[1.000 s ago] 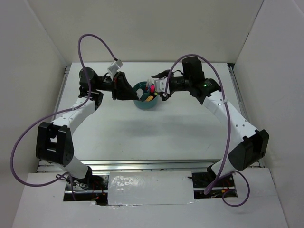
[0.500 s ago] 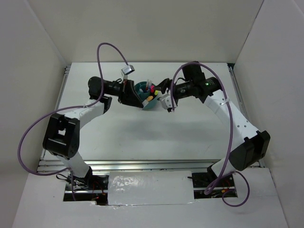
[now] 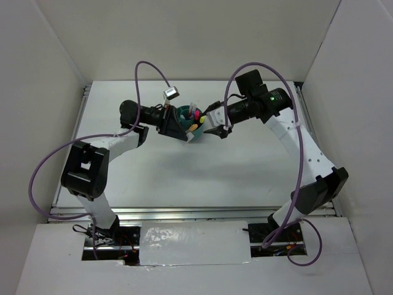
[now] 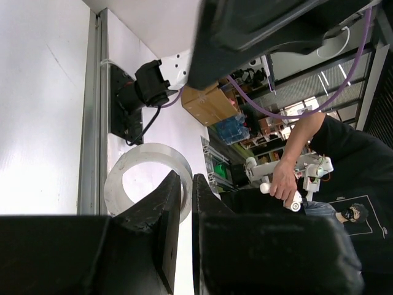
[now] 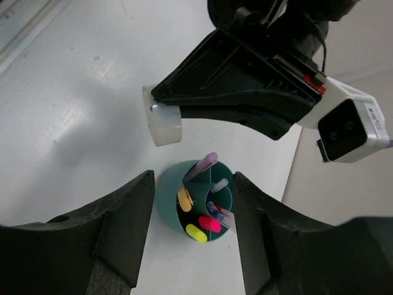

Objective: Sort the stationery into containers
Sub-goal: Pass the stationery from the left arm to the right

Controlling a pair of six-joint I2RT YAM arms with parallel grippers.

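Note:
The teal organizer (image 3: 194,135) stands at the back middle of the table. In the right wrist view its wall (image 5: 164,200) shows from above, and it holds a lilac stick (image 5: 203,166), an orange stick (image 5: 184,198), a yellow cap (image 5: 196,232), a pink cap (image 5: 210,223) and pens (image 5: 218,212). My left gripper (image 3: 178,127) is shut on the wall of the clear ring (image 4: 132,166), held just in front of the organizer. The ring (image 5: 164,126) and the left gripper (image 5: 161,106) also show in the right wrist view. My right gripper (image 3: 215,125) is open and empty above the organizer (image 5: 193,184).
White enclosure walls stand at the left, back and right. A metal rail (image 3: 78,123) runs along the table's left edge. Purple cables (image 3: 150,66) loop above both arms.
My left gripper has moved right with the ring, up to the organizer's front side. My right gripper has moved a little toward the front of the table and now looks down on the organizer.

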